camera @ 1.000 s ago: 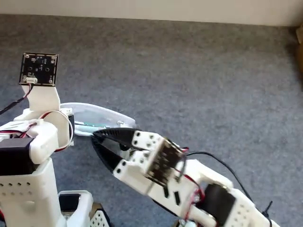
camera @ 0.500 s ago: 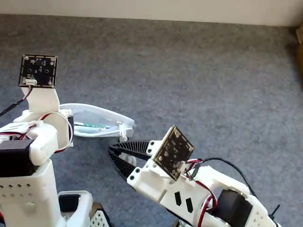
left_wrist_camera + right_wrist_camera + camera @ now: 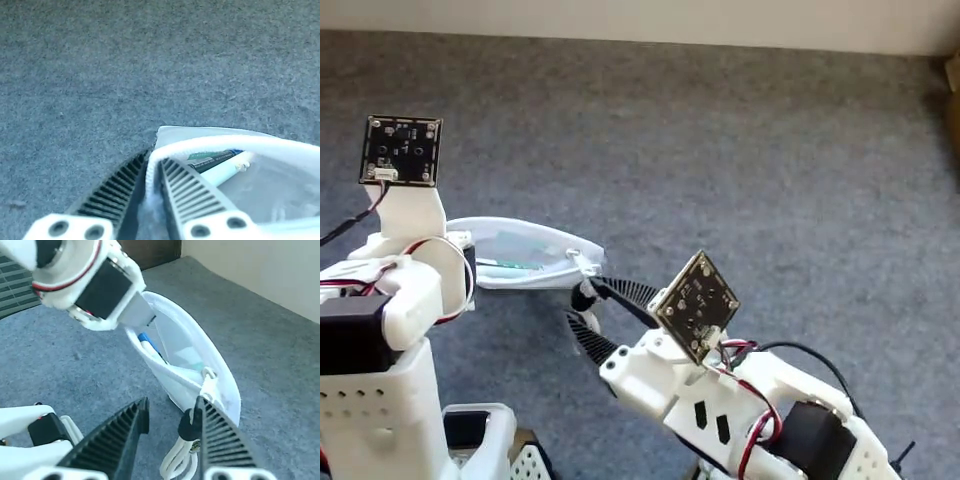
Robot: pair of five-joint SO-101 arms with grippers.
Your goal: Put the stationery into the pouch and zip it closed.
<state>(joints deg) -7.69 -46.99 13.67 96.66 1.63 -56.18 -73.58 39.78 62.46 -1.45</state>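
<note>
Grey carpet (image 3: 770,150): left gripper (image 3: 152,175) pinches one end of the pouch (image 3: 530,245); right gripper (image 3: 577,307), jaws spread, has the pouch's zip end at 12 o'clock.

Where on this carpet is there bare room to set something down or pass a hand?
The grey carpet is bare from the pouch out to the far wall and all along the right arm's outer side. Crowded at the pouch: the left tool pinches one end, the open right tool sits at the zipper end.
</note>
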